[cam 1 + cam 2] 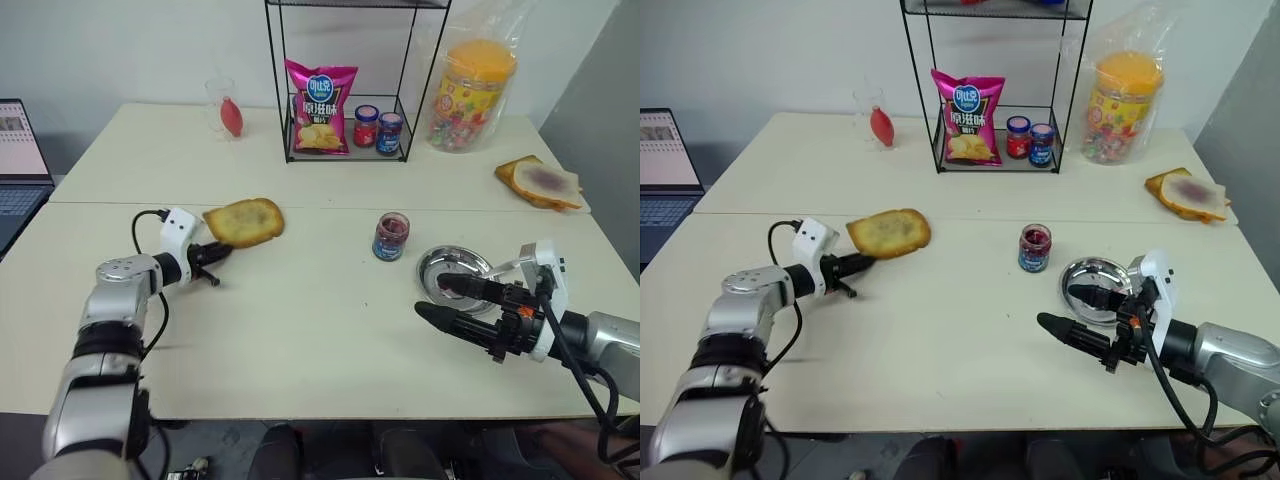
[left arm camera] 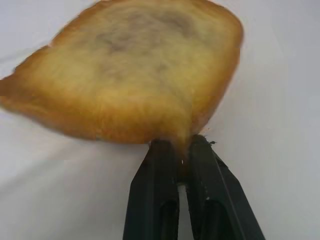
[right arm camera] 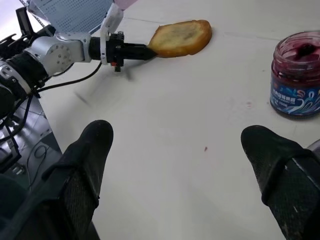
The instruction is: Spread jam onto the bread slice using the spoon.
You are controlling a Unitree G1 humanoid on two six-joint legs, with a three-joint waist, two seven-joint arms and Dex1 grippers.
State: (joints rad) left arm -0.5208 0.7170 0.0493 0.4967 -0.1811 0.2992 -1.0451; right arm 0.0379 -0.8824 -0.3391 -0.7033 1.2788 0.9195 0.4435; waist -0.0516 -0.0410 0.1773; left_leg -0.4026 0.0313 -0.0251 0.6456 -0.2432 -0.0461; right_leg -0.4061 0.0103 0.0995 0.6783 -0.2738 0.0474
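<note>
The bread slice (image 1: 245,221), golden-brown with a greyish centre, is at the table's left middle. My left gripper (image 1: 215,252) is shut on its near edge; in the left wrist view the fingertips (image 2: 162,152) pinch the crust of the bread slice (image 2: 130,75). Dark jam (image 3: 296,50) fills an open jar (image 1: 391,236) at the table's centre. To its right stands a round steel plate (image 1: 452,262). My right gripper (image 1: 430,298) hovers open and empty over the plate's near side. A thin silver handle (image 1: 503,266), apparently the spoon's, shows at the plate's right rim; its bowl is hidden.
A wire rack (image 1: 345,155) at the back holds a pink chip bag (image 1: 320,105) and two lidded jars (image 1: 378,130). A bagged candy jar (image 1: 472,95) stands to its right, and a second slice with a purple smear (image 1: 540,182) lies at the far right. A laptop (image 1: 18,160) sits at the left edge.
</note>
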